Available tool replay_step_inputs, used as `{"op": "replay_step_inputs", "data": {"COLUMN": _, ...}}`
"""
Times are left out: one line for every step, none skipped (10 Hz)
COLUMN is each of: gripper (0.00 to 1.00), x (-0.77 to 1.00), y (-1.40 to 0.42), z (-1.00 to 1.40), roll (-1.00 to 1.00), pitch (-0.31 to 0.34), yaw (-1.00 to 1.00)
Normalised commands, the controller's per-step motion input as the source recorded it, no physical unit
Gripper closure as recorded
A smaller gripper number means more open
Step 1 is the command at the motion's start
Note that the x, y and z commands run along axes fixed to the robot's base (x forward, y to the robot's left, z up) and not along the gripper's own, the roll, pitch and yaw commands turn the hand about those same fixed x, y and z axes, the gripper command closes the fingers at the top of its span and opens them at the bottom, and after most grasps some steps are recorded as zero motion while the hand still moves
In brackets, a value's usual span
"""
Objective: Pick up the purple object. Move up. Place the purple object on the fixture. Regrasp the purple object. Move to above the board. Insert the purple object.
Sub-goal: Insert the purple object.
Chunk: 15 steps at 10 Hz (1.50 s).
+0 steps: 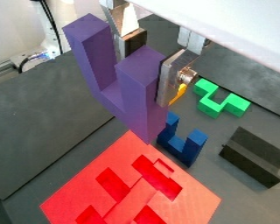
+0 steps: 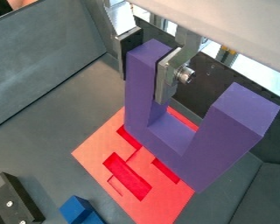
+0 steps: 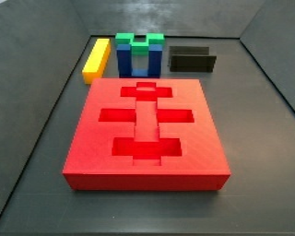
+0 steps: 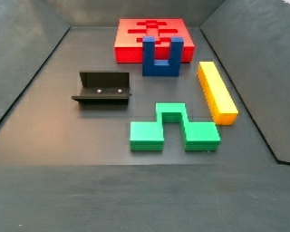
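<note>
Purple object (image 1: 129, 77) is held clamped in the tool (image 1: 149, 74), raised over the board (image 1: 130, 188) in both wrist views. Pickup is done; whether the fixture (image 4: 102, 88) step is past cannot be judged. Insertion is not yet made.

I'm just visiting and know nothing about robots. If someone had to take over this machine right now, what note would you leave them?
Gripper: shut on one prong of the purple object, held in the air over the board; it is outside both side views.
Fixture: nothing on it, standing on the floor apart from the board.
Board: all its slots are unfilled in a side view.
Done: the piece is picked up and carried above the board.
Left: line it up with a slot, lower it in and let go.
</note>
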Motion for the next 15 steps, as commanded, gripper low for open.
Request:
{"op": "replay_step_inputs", "data": {"gripper": 1.0, "x": 0.41, "y": -0.13, "z": -0.34, "roll": -0.22, "pitch": -0.109, "yaw": -0.05}}
{"op": "replay_step_inputs", "data": {"gripper": 1.0, "x": 0.47, "y": -0.21, "z": -0.37, "roll": -0.25, "pitch": -0.153, "yaw": -0.06}}
{"op": "replay_step_inputs", "data": {"gripper": 1.0, "x": 0.36, "y": -0.25, "z": -0.39, "roll": -0.27, "pitch": -0.159, "yaw": 0.0}}
{"op": "replay_step_inputs", "data": {"gripper": 1.0, "x": 0.23, "y": -0.3, "z": -0.36, "roll": -0.29, "pitch": -0.149, "yaw": 0.0}}
{"op": "replay_step_inputs", "data": {"gripper": 1.0, "x": 0.06, "y": -0.45, "z": -0.37, "roll": -0.23, "pitch": -0.103, "yaw": 0.13}}
{"op": "replay_step_inputs", "data": {"gripper": 1.0, "x": 0.0, "y": -0.54, "z": -0.39, "roll": -0.2, "pitch": -0.077, "yaw": 0.3}}
{"op": "replay_step_inputs", "data": {"gripper": 1.0, "x": 0.0, "y": -0.52, "z": -0.38, "roll": -0.19, "pitch": -0.024, "yaw": 0.36}}
{"op": "replay_step_inputs", "data": {"gripper": 1.0, "x": 0.0, "y": -0.47, "z": -0.43, "roll": -0.2, "pitch": -0.051, "yaw": 0.34}}
{"op": "replay_step_inputs", "data": {"gripper": 1.0, "x": 0.0, "y": -0.43, "z": -0.44, "roll": -0.2, "pitch": -0.043, "yaw": 0.3}}
{"op": "replay_step_inputs", "data": {"gripper": 1.0, "x": 0.01, "y": -0.42, "z": -0.46, "roll": -0.19, "pitch": -0.073, "yaw": 0.18}}
{"op": "replay_step_inputs", "data": {"gripper": 1.0, "x": 0.14, "y": -0.31, "z": -0.41, "roll": -0.07, "pitch": -0.107, "yaw": 0.0}}
{"op": "replay_step_inputs", "data": {"gripper": 1.0, "x": 0.04, "y": -0.26, "z": -0.47, "roll": -0.1, "pitch": -0.156, "yaw": -0.08}}
{"op": "replay_step_inputs", "data": {"gripper": 1.0, "x": 0.02, "y": -0.17, "z": -0.39, "roll": -0.18, "pitch": -0.147, "yaw": -0.14}}
{"op": "replay_step_inputs", "data": {"gripper": 1.0, "x": 0.05, "y": -0.15, "z": -0.37, "roll": -0.18, "pitch": -0.127, "yaw": -0.12}}
{"op": "replay_step_inputs", "data": {"gripper": 1.0, "x": 0.13, "y": -0.25, "z": -0.44, "roll": 0.0, "pitch": -0.081, "yaw": -0.12}}
